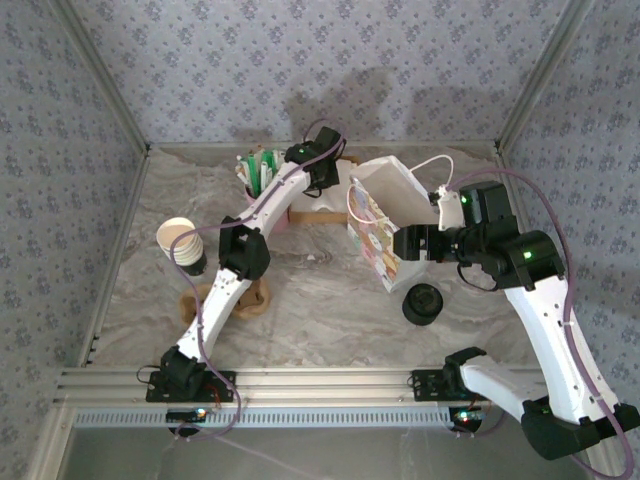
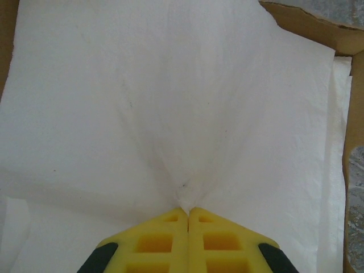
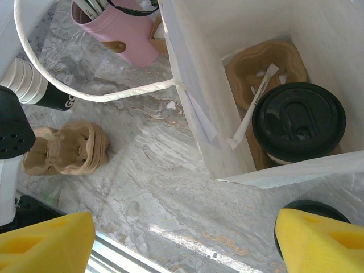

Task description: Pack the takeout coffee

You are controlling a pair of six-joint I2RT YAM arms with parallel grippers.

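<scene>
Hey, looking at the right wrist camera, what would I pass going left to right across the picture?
stack of paper cups → pink cup → left wall of the white paper bag → wrapped straw → takeout coffee, black-lidded, inside the bag

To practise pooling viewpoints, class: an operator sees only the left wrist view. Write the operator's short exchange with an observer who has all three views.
Operator: My left gripper is shut on white paper. Where is the takeout coffee?
Observer: It stands inside the white bag, in a brown pulp carrier.
Operator: Is the right gripper busy?
Observer: No, it is open and empty, near the bag.
Operator: What else lies by the bag?
Observer: A pile of black lids sits on the table, on the bag's near side.
</scene>
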